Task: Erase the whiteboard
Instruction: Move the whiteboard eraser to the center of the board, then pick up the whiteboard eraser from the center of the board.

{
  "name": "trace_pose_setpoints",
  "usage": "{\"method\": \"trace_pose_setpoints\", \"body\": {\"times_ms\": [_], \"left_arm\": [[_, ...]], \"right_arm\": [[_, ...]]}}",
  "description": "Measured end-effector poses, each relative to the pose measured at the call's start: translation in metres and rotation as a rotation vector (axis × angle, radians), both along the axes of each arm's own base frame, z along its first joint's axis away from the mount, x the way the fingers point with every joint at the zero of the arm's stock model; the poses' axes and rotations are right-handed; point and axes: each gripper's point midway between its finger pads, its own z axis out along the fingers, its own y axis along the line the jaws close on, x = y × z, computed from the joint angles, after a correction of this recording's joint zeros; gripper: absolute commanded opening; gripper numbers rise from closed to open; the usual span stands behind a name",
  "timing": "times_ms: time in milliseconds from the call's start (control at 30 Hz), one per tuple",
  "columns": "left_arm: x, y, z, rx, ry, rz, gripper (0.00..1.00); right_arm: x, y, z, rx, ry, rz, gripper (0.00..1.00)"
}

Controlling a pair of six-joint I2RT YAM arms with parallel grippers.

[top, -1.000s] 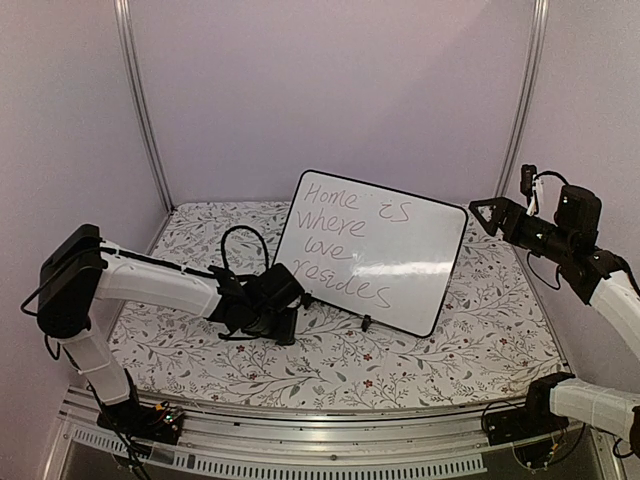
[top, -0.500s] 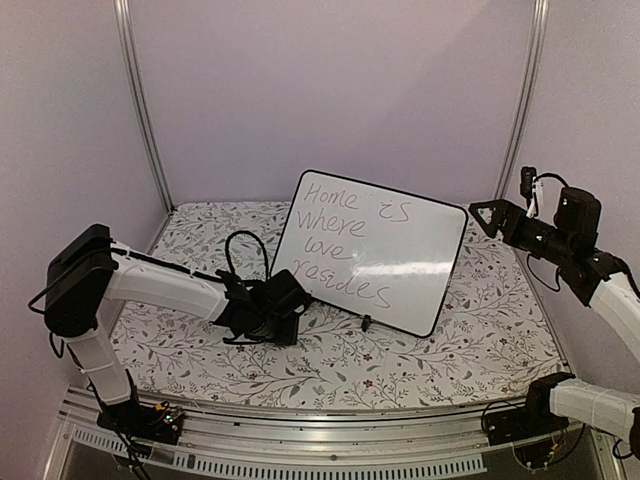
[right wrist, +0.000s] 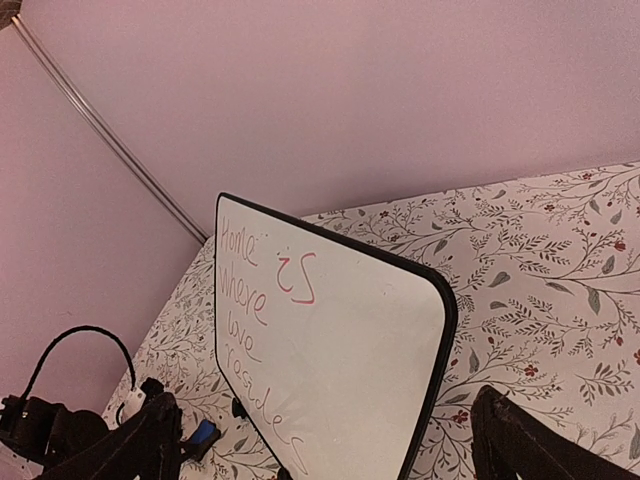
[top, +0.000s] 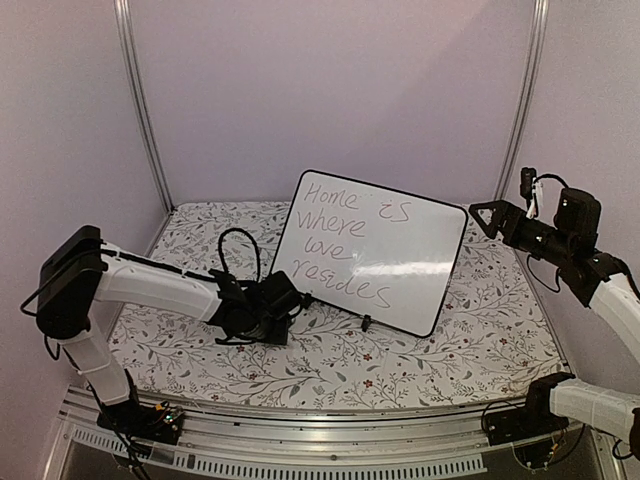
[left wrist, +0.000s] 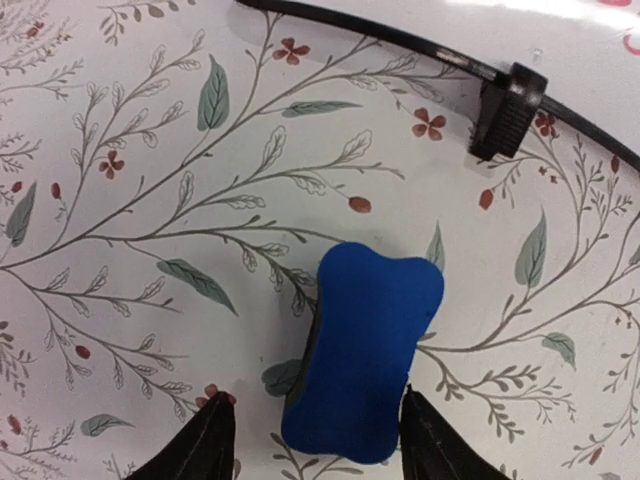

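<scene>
- Whiteboard (top: 405,255) stands propped on small black feet mid-table on the floral tablecloth (top: 480,345), leaning back, face toward the arms. Its long axis runs roughly left to right, with the right end nearer the arms.
- Writing is legible, purple-pink marker mostly on the left half: "Home is where love resides", four lines. The far right is bare. No brand or label visible anywhere.
- Key relation: the blue eraser (left wrist: 365,350) lies flat on the cloth just short of the board's bottom rim. One black foot (left wrist: 508,110) sits beyond it, up and to the right in the wrist view.
- The eraser's long axis points away from the left gripper (left wrist: 318,442) toward the board, tipped slightly right. The jaws would close across its short side, which looks like the right orientation.
- Left jaws are part spread and straddle the eraser's near end. There is a clear strip of cloth between one finger and the eraser, and the other finger is at or just beside its edge. I read that as not clamped yet.
- The left arm is the nearer one, low on the table off the board's lower left corner.
- Right gripper (top: 480,216) is raised off the board's right edge, apart from it, jaws spread wide and holding nothing.
- My read: the grasp comes next, and no wiping has started.
</scene>
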Motion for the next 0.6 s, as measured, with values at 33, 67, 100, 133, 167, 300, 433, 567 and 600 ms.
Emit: {"method": "trace_pose_setpoints", "body": {"times_ms": [33,67,100,133,167,300,433,567,600], "left_arm": [[-0.001,0.001,0.002,-0.002,-0.003,-0.003,0.54],[-0.001,0.002,0.004,-0.006,-0.009,-0.013,0.54],[-0.001,0.002,0.006,-0.011,-0.016,-0.023,0.54],[-0.001,0.002,0.009,-0.017,-0.026,-0.037,0.54],[-0.001,0.001,0.013,-0.025,-0.038,-0.056,0.54],[0.004,-0.007,0.023,-0.039,-0.072,-0.121,0.53],[0.009,-0.011,0.026,-0.060,-0.083,-0.196,0.53],[0.013,-0.005,0.027,-0.076,-0.079,-0.244,0.53],[0.015,-0.004,0.028,-0.078,-0.082,-0.252,0.53]], "right_arm": [[0.000,0.000,0.000,0.000,0.000,0.000,0.99],[0.000,0.000,0.000,0.000,0.000,0.000,0.99],[0.000,0.000,0.000,0.000,0.000,0.001,0.99],[0.000,0.000,0.000,0.000,0.000,0.001,0.99],[0.000,0.000,0.000,0.001,0.000,0.003,0.99],[-0.001,0.001,0.000,0.002,0.000,0.007,0.99],[-0.001,0.002,0.000,0.004,0.001,0.013,0.99],[-0.002,0.003,0.000,0.004,0.000,0.017,0.99],[-0.002,0.003,0.000,0.004,0.000,0.017,0.99]]}}
